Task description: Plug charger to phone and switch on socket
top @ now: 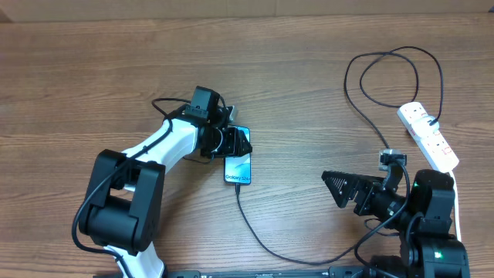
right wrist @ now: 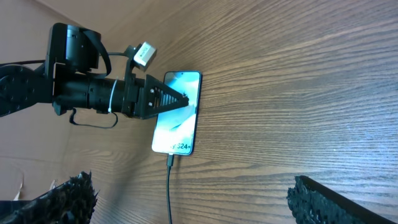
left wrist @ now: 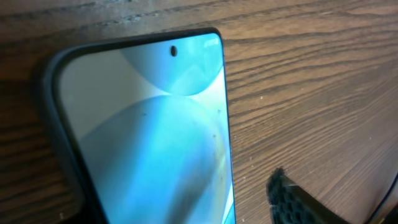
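The phone (top: 239,168) lies flat on the wooden table with its light blue screen up. It fills the left wrist view (left wrist: 149,124) and shows in the right wrist view (right wrist: 180,127). The charger cable (top: 262,235) is a thin black line, and its connector tip (right wrist: 169,159) sits in the phone's bottom edge. The cable loops right and up to the white socket strip (top: 429,137) at the far right. My left gripper (top: 235,141) hovers over the phone's upper half, open, and one finger (left wrist: 298,202) stands apart from the phone's edge. My right gripper (top: 340,189) is open and empty, right of the phone.
The strip's thick white cord (top: 458,205) runs down the right edge past my right arm. The black cable makes a large loop (top: 386,77) on the table at the back right. Bare wood lies between the phone and my right gripper (right wrist: 196,200).
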`<control>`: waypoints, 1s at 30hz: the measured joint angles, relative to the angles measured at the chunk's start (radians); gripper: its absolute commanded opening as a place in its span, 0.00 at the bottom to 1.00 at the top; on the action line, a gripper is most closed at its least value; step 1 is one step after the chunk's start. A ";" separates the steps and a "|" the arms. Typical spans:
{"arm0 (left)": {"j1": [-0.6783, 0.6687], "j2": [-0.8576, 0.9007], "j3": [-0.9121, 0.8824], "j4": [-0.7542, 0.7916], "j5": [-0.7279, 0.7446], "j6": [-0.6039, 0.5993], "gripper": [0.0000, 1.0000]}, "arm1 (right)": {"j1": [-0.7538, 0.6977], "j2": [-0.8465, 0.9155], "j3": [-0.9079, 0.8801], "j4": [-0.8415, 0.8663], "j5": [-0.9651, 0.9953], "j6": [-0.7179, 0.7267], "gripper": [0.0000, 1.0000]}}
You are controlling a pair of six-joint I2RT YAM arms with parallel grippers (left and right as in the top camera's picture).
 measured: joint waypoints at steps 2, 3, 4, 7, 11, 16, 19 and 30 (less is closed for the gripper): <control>0.000 -0.002 0.002 0.000 0.004 0.000 0.74 | 0.000 0.000 0.000 0.000 0.000 0.001 1.00; 0.000 -0.004 0.002 0.000 0.005 -0.003 0.75 | 0.000 0.000 0.000 0.000 0.000 0.000 1.00; 0.000 -0.004 0.002 0.000 0.007 -0.003 0.77 | 0.000 0.000 0.000 0.000 0.000 0.000 1.00; 0.000 -0.004 0.005 0.000 0.013 -0.003 0.82 | 0.000 0.000 0.000 0.000 0.000 0.000 1.00; 0.000 -0.010 0.008 0.001 0.014 -0.002 1.00 | 0.000 0.000 0.000 0.000 0.000 0.000 1.00; 0.000 -0.015 0.012 0.003 0.000 -0.003 1.00 | 0.000 0.000 0.000 0.000 0.000 0.000 1.00; 0.000 -0.015 0.013 0.003 -0.004 -0.003 1.00 | 0.000 0.000 0.000 0.000 0.001 0.000 1.00; 0.000 -0.019 0.014 0.005 -0.061 -0.003 1.00 | 0.000 0.000 0.000 0.000 0.000 0.000 1.00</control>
